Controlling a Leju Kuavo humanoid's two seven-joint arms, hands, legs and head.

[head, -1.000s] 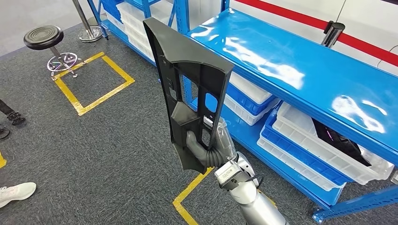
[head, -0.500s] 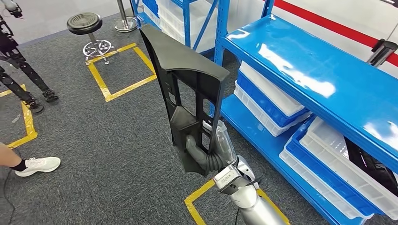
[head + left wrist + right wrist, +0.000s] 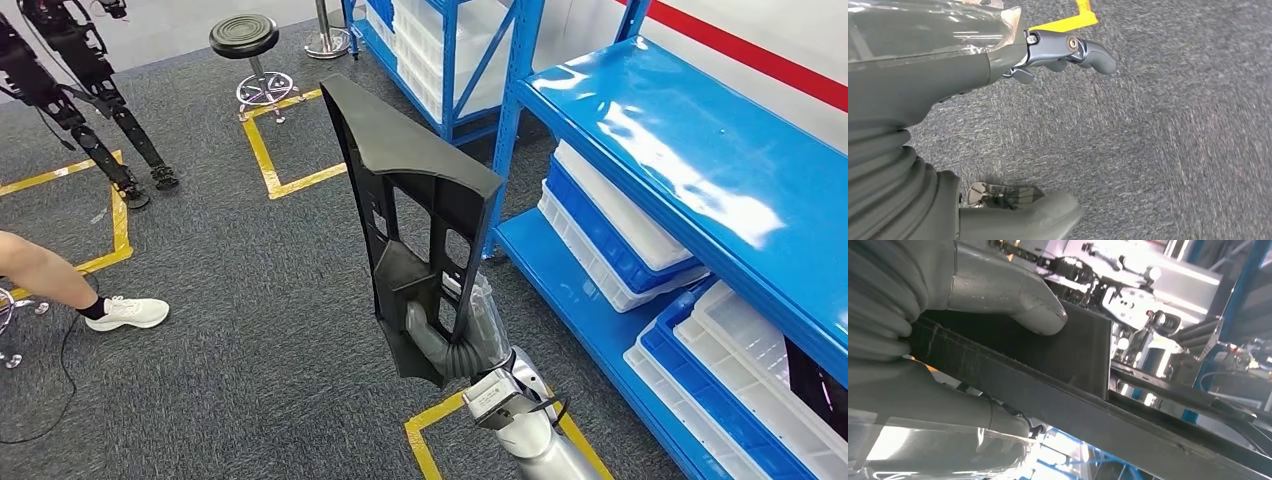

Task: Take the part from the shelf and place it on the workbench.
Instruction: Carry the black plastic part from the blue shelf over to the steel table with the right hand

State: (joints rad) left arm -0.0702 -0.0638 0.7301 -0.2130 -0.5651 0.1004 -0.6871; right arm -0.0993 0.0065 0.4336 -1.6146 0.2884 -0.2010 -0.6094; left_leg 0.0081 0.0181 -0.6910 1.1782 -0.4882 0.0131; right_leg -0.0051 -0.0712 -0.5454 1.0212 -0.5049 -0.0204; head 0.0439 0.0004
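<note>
Black plastic part point(image 3: 415, 215): a long flat panel with cut-out windows, stood upright in mid-air over the grey carpet, its pointed end up toward 12 o'clock and its lower end at about 6 o'clock in the head view. Already off the shelf point(image 3: 690, 150).

Right robot hand point(image 3: 450, 335): closed around the lower end of the part; the right wrist view shows the grey thumb point(image 3: 1013, 300) pressed flat on one face of the panel and the rest of the hand wrapped under the edge. Grip looks firm, though the part stands tall above it and seems top-heavy.

Left robot hand point(image 3: 1063, 52): hanging over the carpet, fingers loosely curled and apart from the thumb, holding nothing.

Surroundings: blue steel shelf at 2 to 4 o'clock, with white trays point(image 3: 620, 225) in blue crates on the lower level; yellow floor tape point(image 3: 275, 160); a black stool point(image 3: 245, 40) at 11 o'clock; a person's leg and white shoe point(image 3: 125, 312) at 9 o'clock; another robot's dark legs point(image 3: 70, 70) at 10 o'clock.

Step in hand, as I judge it: the carry, between pick-up and set-down. No worktop is to be seen from here.

Next move calls for: finding and facing the worktop, keeping the tall panel clear of the shelf posts and the bystander, then tilting it down to lie flat before letting go.
</note>
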